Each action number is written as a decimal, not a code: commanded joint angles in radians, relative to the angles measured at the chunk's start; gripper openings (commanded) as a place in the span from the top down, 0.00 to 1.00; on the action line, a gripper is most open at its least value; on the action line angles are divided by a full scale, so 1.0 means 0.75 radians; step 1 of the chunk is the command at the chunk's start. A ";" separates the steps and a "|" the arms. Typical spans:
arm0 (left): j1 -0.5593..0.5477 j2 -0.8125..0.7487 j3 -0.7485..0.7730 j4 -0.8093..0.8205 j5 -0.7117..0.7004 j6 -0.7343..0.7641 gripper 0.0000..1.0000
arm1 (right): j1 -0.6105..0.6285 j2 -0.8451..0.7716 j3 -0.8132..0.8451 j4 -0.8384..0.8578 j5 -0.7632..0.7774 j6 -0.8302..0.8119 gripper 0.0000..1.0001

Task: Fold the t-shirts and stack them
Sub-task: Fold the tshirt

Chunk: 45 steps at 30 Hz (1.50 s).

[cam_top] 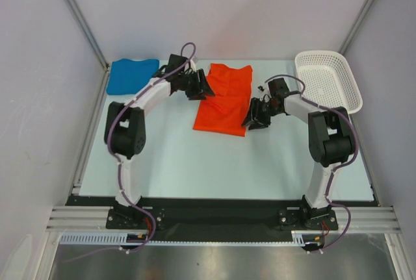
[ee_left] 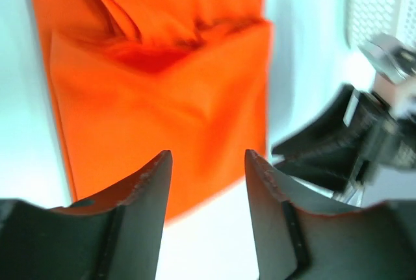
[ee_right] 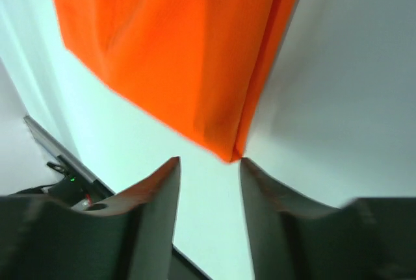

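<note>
The blue t-shirt (cam_top: 132, 75) lies as a compact folded pad at the far left corner of the worktop (cam_top: 169, 163), its long axis running left to right along the far edge; that one looks done. The orange-red t-shirt (cam_top: 224, 101) lies mid-worktop, narrowed into a strip with a rumpled cross fold about halfway; its long axis runs far to near, the near end leaning slightly left; which end is the collar I cannot tell. The left gripper (ee_left: 208, 156) is at its far left edge, jaws apart and empty; the right gripper (ee_right: 209, 161) is just off its near right corner, jaws likewise parted, holding nothing. By my reading the orange fold wants finishing, and the stacking is not yet done.
</note>
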 commanded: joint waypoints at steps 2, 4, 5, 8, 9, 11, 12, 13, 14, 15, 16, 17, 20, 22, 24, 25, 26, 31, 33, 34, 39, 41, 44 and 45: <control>0.008 -0.305 -0.241 -0.070 -0.037 0.179 0.43 | -0.006 -0.213 -0.127 0.029 -0.060 0.042 0.39; 0.016 -0.379 -0.343 -0.050 -0.018 0.187 0.41 | -0.012 -0.232 -0.178 0.076 -0.109 0.100 0.33; 0.018 -0.399 -0.431 -0.044 -0.014 0.187 0.38 | -0.010 -0.242 -0.231 0.100 -0.121 0.128 0.31; 0.028 -0.458 -0.580 0.007 0.000 0.179 0.28 | -0.012 -0.248 -0.307 0.239 -0.178 0.245 0.28; 0.040 -0.463 -0.605 0.024 0.006 0.171 0.27 | -0.012 -0.244 -0.348 0.272 -0.176 0.267 0.28; 0.057 -0.448 -0.669 0.046 0.013 0.142 0.27 | -0.016 -0.238 -0.383 0.348 -0.166 0.337 0.28; 0.075 -0.442 -0.687 0.061 0.025 0.130 0.27 | -0.018 -0.234 -0.421 0.385 -0.168 0.365 0.29; 0.085 -0.434 -0.698 0.073 0.037 0.116 0.27 | -0.022 -0.232 -0.440 0.421 -0.162 0.390 0.29; 0.098 -0.408 -0.706 0.083 0.055 0.083 0.26 | -0.032 -0.230 -0.458 0.476 -0.156 0.443 0.30; 0.116 -0.393 -0.710 0.089 0.068 0.067 0.27 | -0.041 -0.224 -0.493 0.507 -0.158 0.466 0.30; 0.120 -0.375 -0.704 0.085 0.066 0.056 0.27 | -0.047 -0.214 -0.501 0.546 -0.160 0.482 0.30; 0.124 -0.348 -0.692 0.073 0.056 0.042 0.27 | -0.049 -0.203 -0.503 0.551 -0.158 0.494 0.30; 0.130 -0.309 -0.665 0.059 0.039 0.024 0.27 | -0.051 -0.165 -0.503 0.559 -0.137 0.495 0.30; 0.130 -0.252 -0.645 0.038 0.041 0.007 0.29 | -0.053 -0.134 -0.495 0.569 -0.133 0.505 0.31; 0.130 -0.215 -0.634 0.032 0.049 -0.017 0.31 | -0.053 -0.093 -0.495 0.606 -0.141 0.537 0.32; 0.130 -0.209 -0.638 0.036 0.043 -0.038 0.32 | -0.051 -0.081 -0.493 0.620 -0.137 0.548 0.32; 0.130 -0.205 -0.642 0.038 0.031 -0.048 0.32 | -0.053 -0.062 -0.487 0.620 -0.131 0.560 0.33; 0.132 -0.164 -0.622 0.014 -0.008 -0.081 0.33 | -0.053 -0.040 -0.467 0.645 -0.088 0.581 0.38; 0.130 -0.150 -0.614 0.005 -0.010 -0.091 0.35 | -0.053 -0.042 -0.456 0.594 -0.050 0.574 0.39; 0.130 -0.136 -0.612 -0.009 -0.010 -0.099 0.36 | -0.053 -0.040 -0.458 0.577 -0.043 0.578 0.40; 0.132 -0.117 -0.620 0.020 -0.012 -0.126 0.42 | -0.041 0.003 -0.475 0.618 -0.037 0.599 0.45; 0.132 -0.117 -0.620 0.032 -0.024 -0.136 0.46 | -0.043 0.016 -0.485 0.622 -0.021 0.607 0.46; 0.130 -0.109 -0.620 0.046 -0.036 -0.146 0.48 | -0.043 0.040 -0.479 0.620 -0.017 0.599 0.46; 0.130 -0.099 -0.618 0.050 -0.034 -0.148 0.49 | -0.041 0.050 -0.475 0.620 -0.021 0.597 0.46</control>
